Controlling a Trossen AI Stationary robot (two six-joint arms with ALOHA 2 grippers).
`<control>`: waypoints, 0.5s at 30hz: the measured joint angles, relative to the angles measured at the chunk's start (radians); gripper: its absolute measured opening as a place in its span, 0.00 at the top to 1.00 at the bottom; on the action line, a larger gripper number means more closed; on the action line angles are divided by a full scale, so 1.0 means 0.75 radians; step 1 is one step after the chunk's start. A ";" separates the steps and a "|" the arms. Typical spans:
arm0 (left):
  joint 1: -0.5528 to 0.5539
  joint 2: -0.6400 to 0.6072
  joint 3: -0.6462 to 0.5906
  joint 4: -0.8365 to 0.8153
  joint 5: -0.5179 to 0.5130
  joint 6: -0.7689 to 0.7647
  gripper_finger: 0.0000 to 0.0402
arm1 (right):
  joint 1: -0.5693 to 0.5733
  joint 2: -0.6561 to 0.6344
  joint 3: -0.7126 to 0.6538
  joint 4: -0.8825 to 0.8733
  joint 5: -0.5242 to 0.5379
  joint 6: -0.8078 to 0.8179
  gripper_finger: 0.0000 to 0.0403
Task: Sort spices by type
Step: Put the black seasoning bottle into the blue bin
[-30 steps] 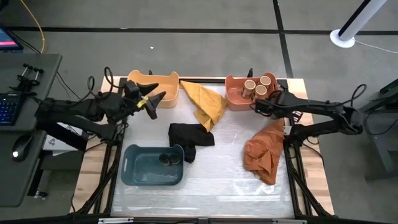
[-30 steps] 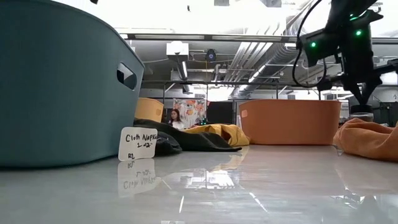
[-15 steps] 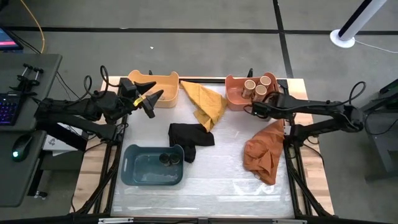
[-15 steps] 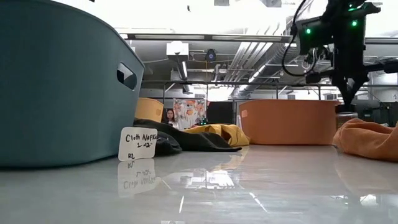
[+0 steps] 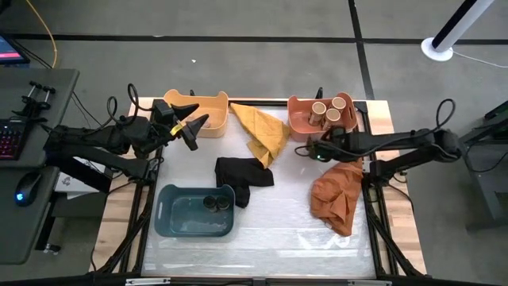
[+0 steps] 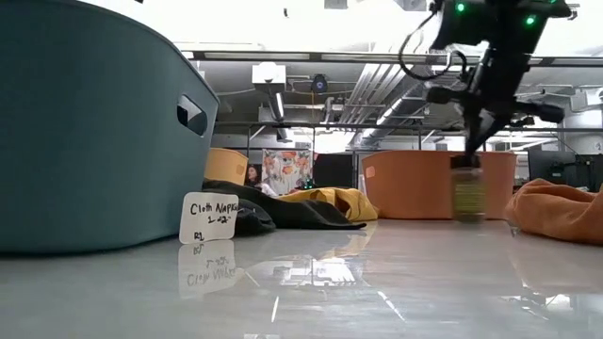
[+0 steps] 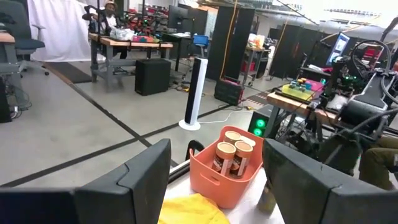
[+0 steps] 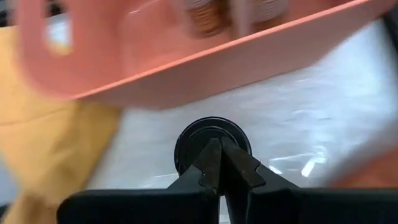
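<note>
1. Glossy white sheeting covers the table (image 5: 270, 230), with a workshop of benches and ceiling pipes behind it in the low view.
2. On the table lie a yellow cloth (image 5: 260, 131), a black cloth (image 5: 242, 171) and an orange cloth (image 5: 336, 193).
3. The right gripper (image 5: 310, 150) hangs just in front of the salmon plastic bin (image 5: 300, 121), its fingers (image 8: 219, 163) pinched on the lid of a small dark-lidded spice jar (image 6: 467, 191). The jar hangs upright, close above the table.
4. Three tan-lidded spice jars (image 5: 329, 110) stand together in the salmon bin; two more dark-lidded jars (image 5: 216, 203) sit in the blue plastic bin (image 5: 176, 214).
5. The left gripper (image 5: 191, 128) waits beside the yellow plastic bin (image 5: 205, 103), jaws wide and holding nothing.
6. The carried jar looks light, rigid and smooth-walled. A pinch at the lid lets it swing, so it is likely to slip or tilt; a hold across the body would probably be steadier.
</note>
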 joint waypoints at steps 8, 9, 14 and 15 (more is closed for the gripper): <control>0.000 0.000 0.000 0.001 0.000 0.000 0.41 | 0.143 0.143 0.004 0.418 -0.034 -0.104 1.00; 0.000 0.000 0.000 0.001 0.000 0.000 0.41 | 0.161 0.161 0.004 0.478 -0.041 -0.118 1.00; 0.000 0.003 0.000 0.003 0.033 -0.001 0.41 | 0.239 0.236 0.002 0.767 -0.081 -0.181 1.00; 0.000 0.007 0.000 0.005 0.046 0.000 0.41 | 0.250 0.250 0.001 0.814 -0.090 -0.193 1.00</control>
